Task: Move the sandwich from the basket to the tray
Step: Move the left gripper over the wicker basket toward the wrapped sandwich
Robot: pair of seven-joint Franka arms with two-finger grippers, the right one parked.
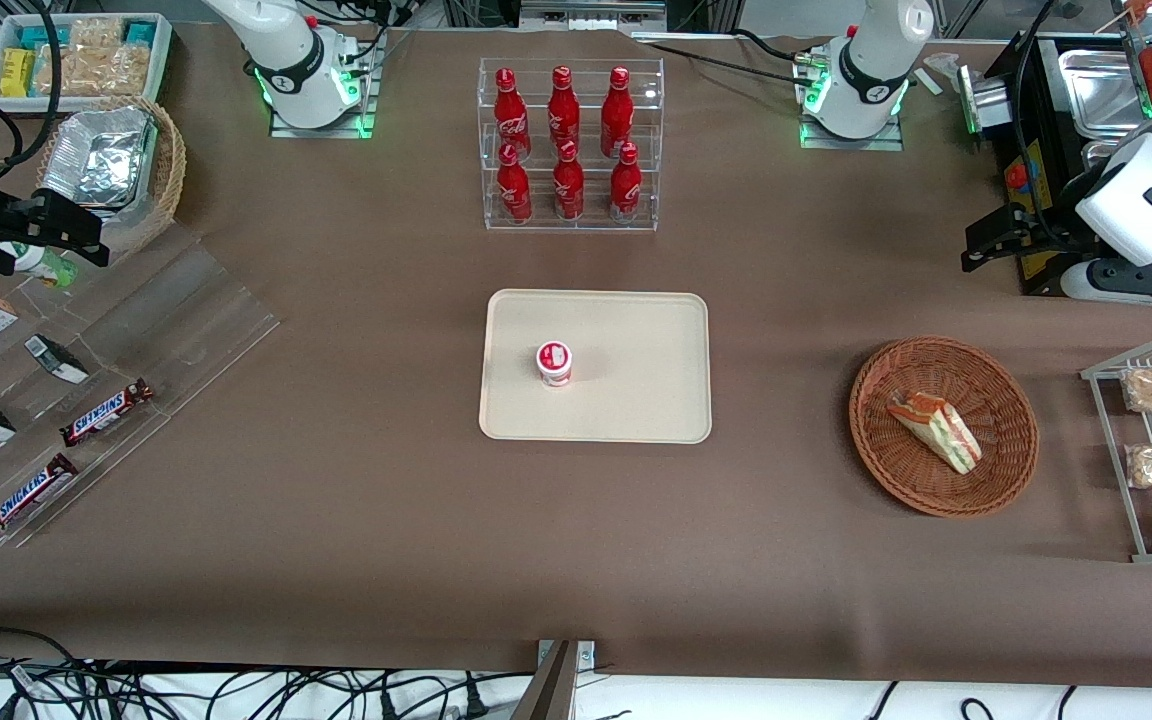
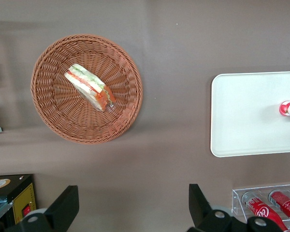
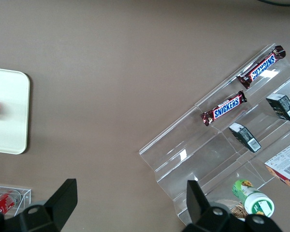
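Brown table cover (image 1: 336,540) smooth and bare along the near edge, with cables hanging below it. Toward the parked arm's end, two Snickers bars (image 1: 28,495) on a stepped clear display.

Toward the working arm's end, a shallow reddish-brown wicker basket (image 1: 896,480) flat on the cover. In it, the sandwich (image 1: 936,430): a triangular wedge in clear wrap, lying on its side near the basket's middle, with white bread and green, red and orange layers showing along the cut face. Alone in the basket, apart from the rim all round. Just beside the basket, farther toward that end, a wire rack (image 1: 1151,450) of bagged beige snacks, not touching it.

At mid-table, well apart from the basket, the cream tray (image 1: 636,400), flat, with rounded corners and a low rim. On it, one small red-and-white lidded cup (image 1: 554,362), upright, nearer the parked arm's end. Open tray floor around the cup, widest on the basket's side. Bare cover between basket and tray.

Farther back, a clear rack (image 1: 569,145) of six red bottles, standing apart from the tray.

Left arm's gripper (image 2: 133,191) high over the table, farther from the front camera than the basket, holding nothing. Fingers (image 2: 67,205) spread wide, with sandwich, basket and tray edge all in the wrist view beneath.
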